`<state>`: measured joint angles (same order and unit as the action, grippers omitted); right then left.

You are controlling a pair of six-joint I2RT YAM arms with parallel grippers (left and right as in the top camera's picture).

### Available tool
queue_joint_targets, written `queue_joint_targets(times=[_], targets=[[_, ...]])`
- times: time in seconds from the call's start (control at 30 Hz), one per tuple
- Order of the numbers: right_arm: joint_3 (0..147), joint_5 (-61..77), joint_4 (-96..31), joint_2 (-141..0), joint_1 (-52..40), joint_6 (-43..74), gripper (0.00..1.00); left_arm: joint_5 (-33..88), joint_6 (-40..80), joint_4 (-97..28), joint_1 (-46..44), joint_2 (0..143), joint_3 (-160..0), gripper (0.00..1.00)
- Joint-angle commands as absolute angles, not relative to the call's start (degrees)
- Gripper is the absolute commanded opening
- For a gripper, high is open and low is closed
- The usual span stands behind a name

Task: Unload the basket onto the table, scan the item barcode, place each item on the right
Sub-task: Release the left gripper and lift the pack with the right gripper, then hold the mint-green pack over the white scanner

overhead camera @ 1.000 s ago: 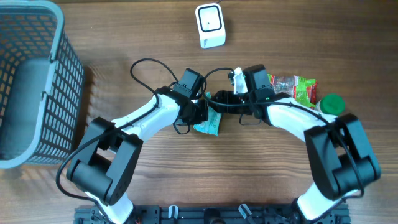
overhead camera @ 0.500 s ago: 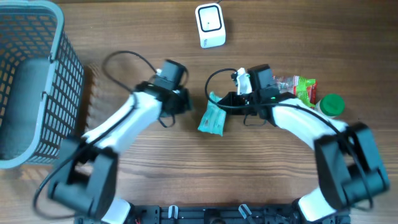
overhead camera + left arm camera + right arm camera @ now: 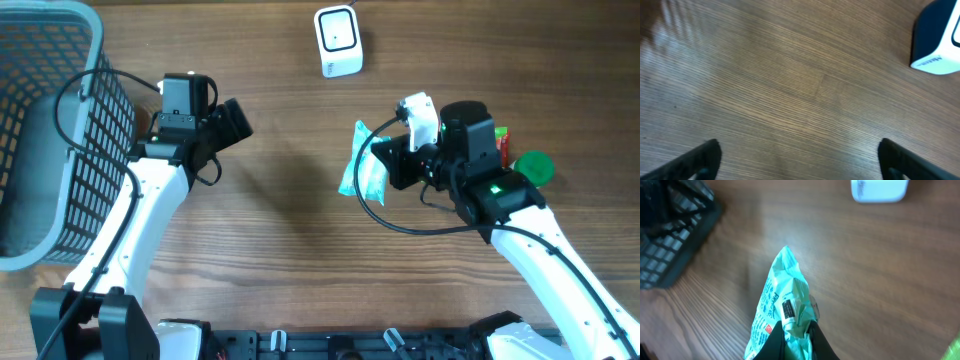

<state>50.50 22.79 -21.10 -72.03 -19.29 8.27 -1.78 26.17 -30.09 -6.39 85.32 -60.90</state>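
1. You have the scanner [image 3: 338, 41] at 12 o'clock and the basket [image 3: 60, 130] at 9 o'clock
2. Your right gripper [image 3: 385, 165] pinches the teal packet [image 3: 362, 170] towards 3 o'clock
3. Your left gripper [image 3: 235, 122] hangs wide open beside the basket

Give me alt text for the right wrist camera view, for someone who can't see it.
The right gripper pinches a crumpled teal packet over the wooden table. A white scanner shows at the top edge, a grey basket at upper left.
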Motion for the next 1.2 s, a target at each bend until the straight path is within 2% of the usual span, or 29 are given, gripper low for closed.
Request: queue_joint_targets(times=[0.0, 0.1, 0.27, 0.37, 0.47, 0.7, 0.9, 1.17], targets=[[55.0, 19.8, -25.5, -71.7, -19.1, 4.1, 0.04, -3.5, 25.3, -30.3, -6.2, 85.6, -60.8, 1.00], [62.2, 17.9, -31.0, -71.8, -19.1, 1.5, 0.04, -3.5, 25.3, -30.3, -6.2, 85.6, -60.8, 1.00], [82.1, 9.4, -43.7, -73.4, -19.1, -2.8, 0.04, -3.5, 25.3, -30.3, -6.2, 85.6, -60.8, 1.00], [98.5, 2.8, -52.3, -80.7, -19.1, -7.9, 0.04, -3.5, 25.3, -30.3, -6.2, 85.6, -60.8, 1.00], [110.4, -2.5, -53.0, -89.4, -19.7, -12.0, 0.04, -3.5, 25.3, -30.3, -6.2, 85.6, -60.8, 1.00], [113.9, -17.2, -37.4, -105.1, -25.3, -26.2, 0.04, -3.5, 25.3, -30.3, -6.2, 85.6, -60.8, 1.00], [113.9, -37.5, -18.6, -120.9, -31.4, -41.7, 0.04, -3.5, 25.3, -30.3, -6.2, 85.6, -60.8, 1.00], [113.9, -50.6, 1.1, -135.6, -34.7, -45.2, 0.04, -3.5, 25.3, -30.3, -6.2, 85.6, -60.8, 1.00]])
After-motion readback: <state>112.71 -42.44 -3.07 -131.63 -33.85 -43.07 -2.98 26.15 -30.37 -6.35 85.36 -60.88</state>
